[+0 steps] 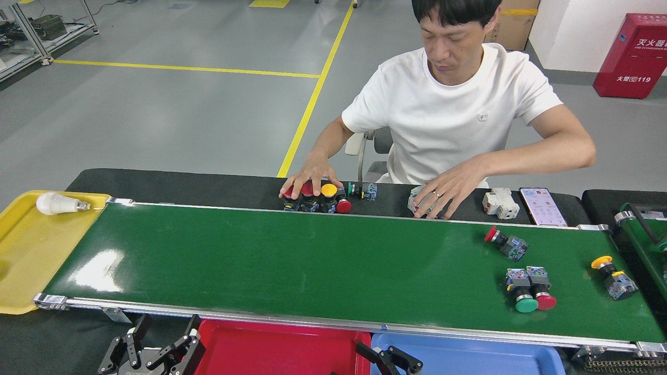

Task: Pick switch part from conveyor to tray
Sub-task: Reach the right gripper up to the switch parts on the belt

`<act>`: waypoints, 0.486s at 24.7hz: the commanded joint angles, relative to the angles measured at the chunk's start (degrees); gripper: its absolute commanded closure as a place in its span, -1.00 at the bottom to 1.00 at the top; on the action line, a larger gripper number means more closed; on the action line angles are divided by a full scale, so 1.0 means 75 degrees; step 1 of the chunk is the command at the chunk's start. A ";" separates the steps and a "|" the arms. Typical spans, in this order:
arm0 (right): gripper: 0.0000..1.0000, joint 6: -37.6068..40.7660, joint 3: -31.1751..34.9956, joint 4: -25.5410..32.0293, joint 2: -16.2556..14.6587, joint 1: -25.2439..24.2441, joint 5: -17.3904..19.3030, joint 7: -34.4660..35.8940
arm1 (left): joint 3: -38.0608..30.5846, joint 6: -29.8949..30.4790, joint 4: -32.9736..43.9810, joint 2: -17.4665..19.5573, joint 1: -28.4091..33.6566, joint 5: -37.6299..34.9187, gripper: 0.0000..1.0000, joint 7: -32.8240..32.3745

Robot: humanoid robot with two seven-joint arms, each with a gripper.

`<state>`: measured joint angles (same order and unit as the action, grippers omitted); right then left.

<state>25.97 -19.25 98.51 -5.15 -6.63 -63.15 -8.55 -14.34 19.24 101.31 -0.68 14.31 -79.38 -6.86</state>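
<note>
right gripper (pixel 390 359) low over blue tray (pixel 469 357), fingers spread, empty. left gripper (pixel 156 349) beside red tray (pixel 271 346), splayed, idle. switch parts (pixel 527 289) on conveyor (pixel 292 260), far right.

**What we cannot see well**

The right gripper (pixel 388 360) is cut off at the bottom edge, so its grip is unclear. The red tray (pixel 276 349) and blue tray (pixel 469 357) are cut off too. A hand (pixel 311 179) hides some red buttons.
</note>
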 commanded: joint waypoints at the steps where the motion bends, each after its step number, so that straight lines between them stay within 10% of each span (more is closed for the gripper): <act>1: -1.00 -0.0474 0.0738 0.0201 0.0042 0.0251 0.0017 0.0015 | -0.0045 -0.0034 0.0085 -0.0061 -0.0057 0.0002 -1.00 0.0024; 8: -1.00 -0.2419 0.2742 0.0189 -0.0040 0.0662 -0.0334 0.0225 | -0.0233 -0.0034 0.0085 -0.0061 -0.0010 -0.0010 -1.00 0.0024; 12: -1.00 -0.2900 0.3339 0.0306 -0.0017 -0.0252 -0.0826 0.2007 | -0.0361 -0.0034 0.0085 -0.0061 0.0013 0.0002 -1.00 0.0024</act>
<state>6.02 4.93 99.79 -5.05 -7.80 -69.01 0.82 -16.74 19.16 101.31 -1.17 14.50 -79.39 -6.86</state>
